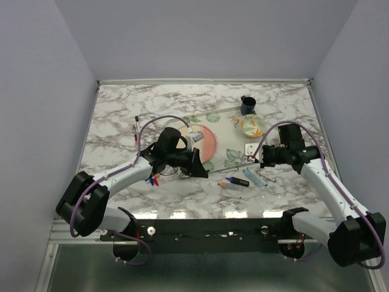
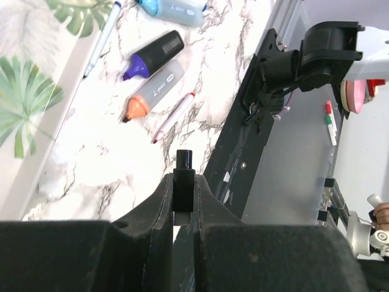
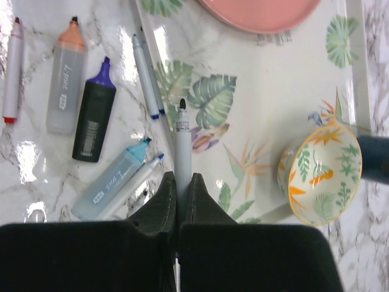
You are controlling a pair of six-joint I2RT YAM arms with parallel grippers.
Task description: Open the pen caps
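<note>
Overhead, the left gripper [image 1: 197, 165] and right gripper [image 1: 261, 158] sit well apart, other pens [image 1: 241, 181] lying on the table [image 1: 121, 115] between them. Left wrist: jaws pinch a black cap [image 2: 183, 182], seemingly pulled clear. Right wrist: jaws clamp the uncapped pen [image 3: 182, 143], anchoring its barrel.

The marble table [image 1: 121, 109] carries a leaf-print tray [image 1: 233, 156], highlighters [image 1: 238, 181] and thin pens [image 1: 135, 129].

A tray [image 1: 234, 155] on the tabletop [image 1: 121, 115] carries a plate [image 1: 206, 141] at left and a bowl [image 1: 252, 126] at right, a cup [image 1: 248, 104] just behind it. Three highlighters [image 3: 91, 121] lie before the tray.
</note>
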